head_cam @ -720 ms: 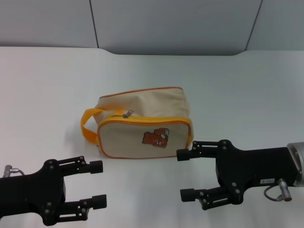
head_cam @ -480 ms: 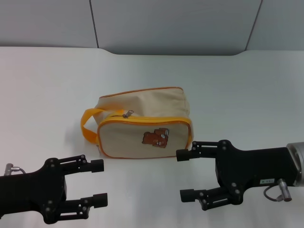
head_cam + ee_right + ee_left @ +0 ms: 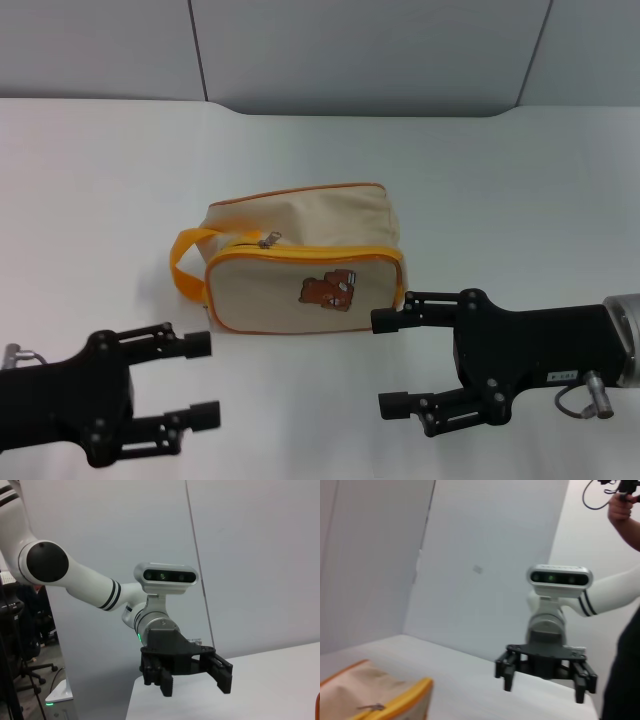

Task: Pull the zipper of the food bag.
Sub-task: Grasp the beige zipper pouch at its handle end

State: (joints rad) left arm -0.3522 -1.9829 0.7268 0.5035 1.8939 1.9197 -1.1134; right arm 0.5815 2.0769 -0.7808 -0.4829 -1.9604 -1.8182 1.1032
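Both grippers hovering wide open, touching nothing: left gripper point(image 3: 200, 379) well short of food bag point(image 3: 300, 258) mid-table, right gripper point(image 3: 386, 362) just beside its near corner. Approach step judged underway. Next: bracing bag, pinching zipper point(image 3: 268, 239) precisely.

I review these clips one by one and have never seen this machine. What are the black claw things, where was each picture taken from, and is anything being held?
It is a robot with two arms, each ending in a black pincer. The head view looks down from the robot's head: the left pincer and the right pincer both hang open over the white table, holding nothing. Between and beyond them lies the food bag, cream with orange piping, its zipper on top, untouched. The other two pictures come from cameras on the wrists, each looking across at the opposite arm: the left wrist view shows the right pincer, the right wrist view the left pincer.
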